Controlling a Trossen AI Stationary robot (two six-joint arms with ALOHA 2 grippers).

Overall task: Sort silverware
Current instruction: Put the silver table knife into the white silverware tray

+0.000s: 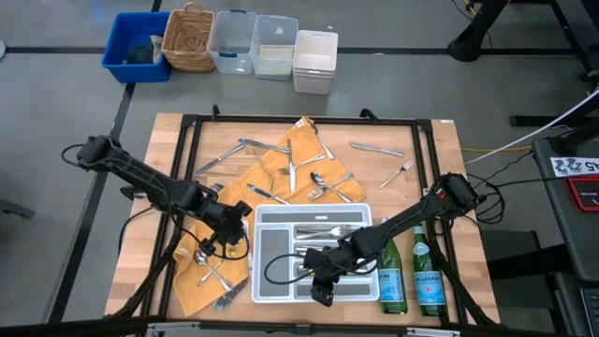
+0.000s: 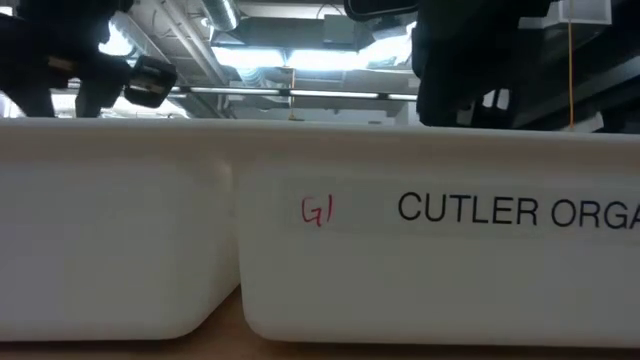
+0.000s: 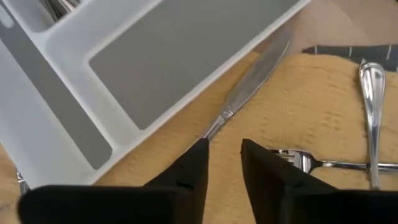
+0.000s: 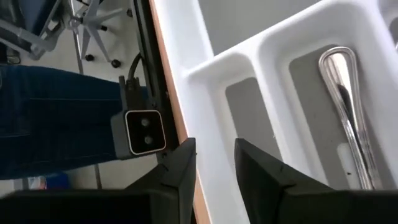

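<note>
Silver forks, spoons and knives lie scattered on an orange cloth (image 1: 281, 173) and on the wooden table, among them a knife (image 1: 376, 148) and a fork (image 1: 398, 173). A white divided tray (image 1: 360, 208) holds several forks (image 1: 323, 231). My left gripper (image 1: 229, 245) is low over the cloth by the tray's left side, open a little (image 3: 224, 152). A knife (image 3: 249, 81) lies along the tray's wall, its end at the fingers. A fork (image 3: 323, 163) and a spoon (image 3: 372, 112) lie beside it. My right gripper (image 1: 323, 281) is open a little and empty (image 4: 214, 149) over the tray's near edge. My left gripper has one fingertip (image 3: 200, 149) right at the knife's near end (image 3: 214, 124). I cannot tell whether it touches. The knife lies flat on the cloth beside the tray.
Two green bottles (image 1: 391, 271) (image 1: 428, 276) lie right of the tray. Bins and a basket (image 1: 253, 42) stand beyond the table's far edge. A piece of silverware (image 4: 348, 112) lies in a tray compartment. The tray's wall (image 2: 400, 250) fills the low view. A person's leg (image 4: 50, 118) shows beyond the near edge.
</note>
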